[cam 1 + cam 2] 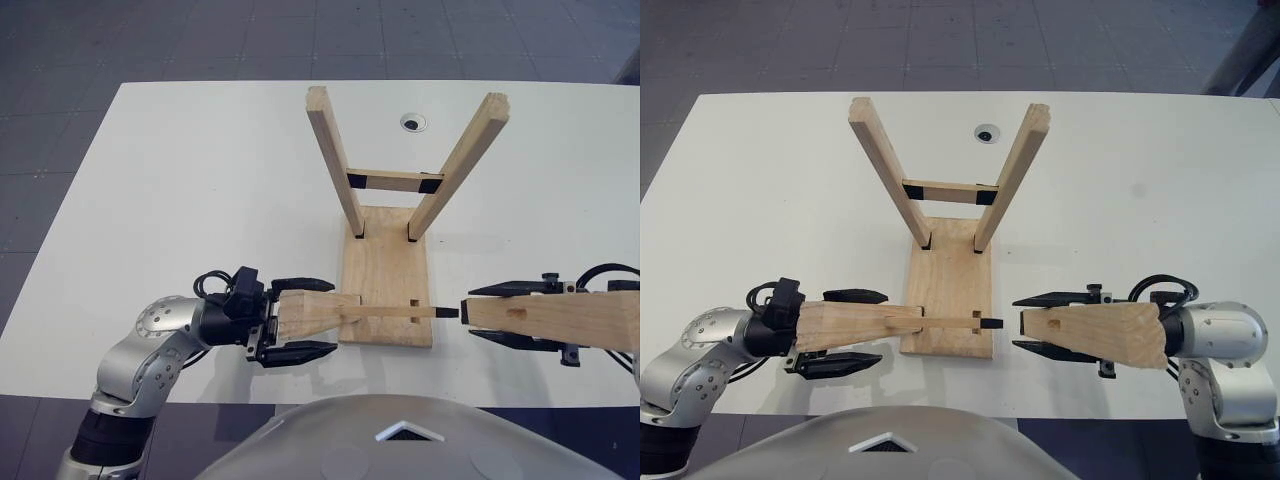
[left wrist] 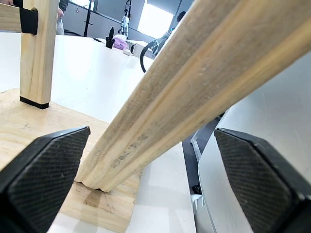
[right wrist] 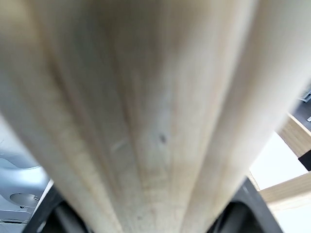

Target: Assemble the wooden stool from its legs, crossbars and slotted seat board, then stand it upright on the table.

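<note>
Left gripper [image 1: 331,316] clamped on a pale wooden leg [image 1: 300,318] whose thin wooden crossbar [image 1: 400,313] lies over the flat slotted seat board [image 1: 385,265] by the white desk's [image 1: 200,200] front edge, right gripper [image 1: 472,313] clamped on a second pale wooden leg [image 1: 565,320]: level its slot with the bar tip, push straight.

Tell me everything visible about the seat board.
The seat board is a pale rectangular wooden slab lying flat on the table. Two legs stand at its far end, joined by a black-tipped crossbar. A third leg, at the left gripper, reaches its near end, a second crossbar lying across it beside an empty square slot.
</note>
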You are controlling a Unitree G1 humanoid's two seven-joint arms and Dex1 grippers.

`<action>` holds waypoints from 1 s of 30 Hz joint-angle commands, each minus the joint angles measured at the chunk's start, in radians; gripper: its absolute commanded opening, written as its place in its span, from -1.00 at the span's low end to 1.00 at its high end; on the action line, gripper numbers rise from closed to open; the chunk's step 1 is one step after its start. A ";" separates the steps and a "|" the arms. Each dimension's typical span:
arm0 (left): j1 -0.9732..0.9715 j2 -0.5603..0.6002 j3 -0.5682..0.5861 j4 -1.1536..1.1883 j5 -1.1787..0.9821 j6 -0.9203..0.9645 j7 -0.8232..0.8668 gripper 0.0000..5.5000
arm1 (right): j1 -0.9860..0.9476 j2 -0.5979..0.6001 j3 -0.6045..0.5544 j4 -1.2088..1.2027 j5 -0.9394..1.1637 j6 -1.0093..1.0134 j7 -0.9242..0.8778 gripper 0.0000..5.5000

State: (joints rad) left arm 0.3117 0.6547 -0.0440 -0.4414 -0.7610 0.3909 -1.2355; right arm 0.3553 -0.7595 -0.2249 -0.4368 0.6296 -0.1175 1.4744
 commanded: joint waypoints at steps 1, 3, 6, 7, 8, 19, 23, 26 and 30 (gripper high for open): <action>-0.015 0.007 0.002 0.004 0.010 0.010 0.016 0.73 | -0.014 -0.014 0.014 -0.027 -0.022 -0.023 -0.007 -0.26; -0.019 0.005 0.001 0.004 0.010 0.010 0.018 0.73 | -0.036 -0.004 0.048 -0.026 -0.038 -0.027 -0.019 -0.26; -0.026 0.004 -0.004 0.006 0.011 0.012 0.018 0.73 | -0.061 0.011 0.095 -0.022 -0.061 -0.035 -0.036 -0.26; -0.027 0.003 -0.005 0.007 0.012 0.012 0.019 0.73 | -0.069 0.017 0.109 -0.022 -0.067 -0.038 -0.043 -0.26; -0.028 0.003 -0.005 0.007 0.011 0.012 0.019 0.73 | -0.075 0.022 0.122 -0.020 -0.072 -0.042 -0.050 -0.26; -0.027 -0.002 -0.007 0.003 0.010 0.014 0.026 0.73 | -0.117 0.064 0.214 -0.013 -0.104 -0.078 -0.116 -0.26; -0.027 -0.005 -0.008 0.003 0.012 0.013 0.029 0.73 | -0.118 0.076 0.235 -0.016 -0.098 -0.090 -0.129 -0.26; -0.030 -0.008 -0.010 0.006 0.014 0.011 0.030 0.73 | -0.104 0.090 0.244 -0.005 -0.093 -0.096 -0.139 -0.26; -0.030 -0.012 -0.007 0.005 0.013 0.009 0.036 0.73 | -0.067 0.103 0.261 0.015 -0.068 -0.081 -0.144 -0.26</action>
State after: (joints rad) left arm 0.2976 0.6438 -0.0467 -0.4376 -0.7607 0.3956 -1.2137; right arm 0.2723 -0.6654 0.0257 -0.4318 0.5365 -0.2048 1.3350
